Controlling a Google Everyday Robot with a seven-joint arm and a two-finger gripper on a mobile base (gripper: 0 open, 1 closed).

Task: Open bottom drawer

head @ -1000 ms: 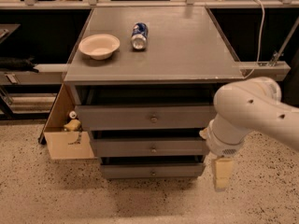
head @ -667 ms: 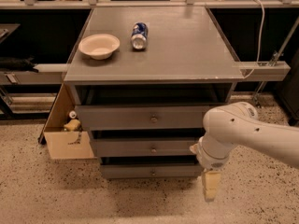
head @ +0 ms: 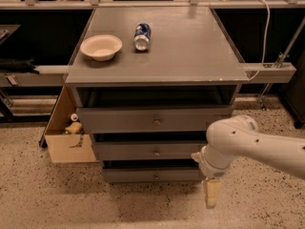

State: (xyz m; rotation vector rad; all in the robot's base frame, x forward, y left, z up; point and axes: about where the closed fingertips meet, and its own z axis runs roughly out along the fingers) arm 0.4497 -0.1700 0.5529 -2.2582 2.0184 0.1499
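Observation:
The bottom drawer (head: 143, 175) is the slimmest grey front, lowest of three under the grey table top, with a small round knob (head: 156, 176) at its centre. It sits closed, flush with its frame. My gripper (head: 212, 193) hangs from the white arm just to the right of the drawer's right end, close above the floor and a little in front of the cabinet. It holds nothing that I can see.
The middle drawer (head: 147, 151) and top drawer (head: 152, 120) sit above. A cream bowl (head: 100, 47) and a lying blue can (head: 142, 36) rest on the table top (head: 190, 46). An open cardboard box (head: 66, 137) stands left of the cabinet. Speckled floor lies in front.
My arm has swung left and down. The gripper now hangs lower, closer to the bottom drawer's right end.

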